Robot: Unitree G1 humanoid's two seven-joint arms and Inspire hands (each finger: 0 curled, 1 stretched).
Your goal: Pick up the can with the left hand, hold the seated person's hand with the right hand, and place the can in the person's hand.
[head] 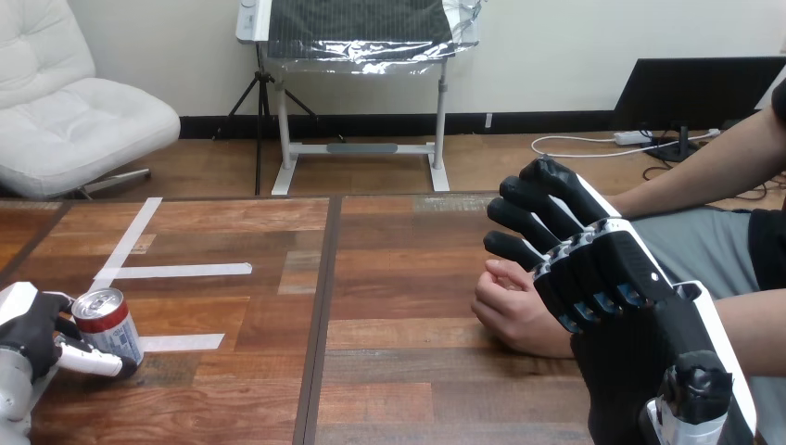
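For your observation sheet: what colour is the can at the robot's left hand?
The can is red and silver; head view.

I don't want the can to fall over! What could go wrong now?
1. The left hand is curled round only the lower part of the can, so when it is lifted the can might tilt or slip out.
2. The right hand is open in front of the person's hand, not holding it; closing in, it could bump it.
3. The person's hand is curled, so there is no open palm yet for the can.
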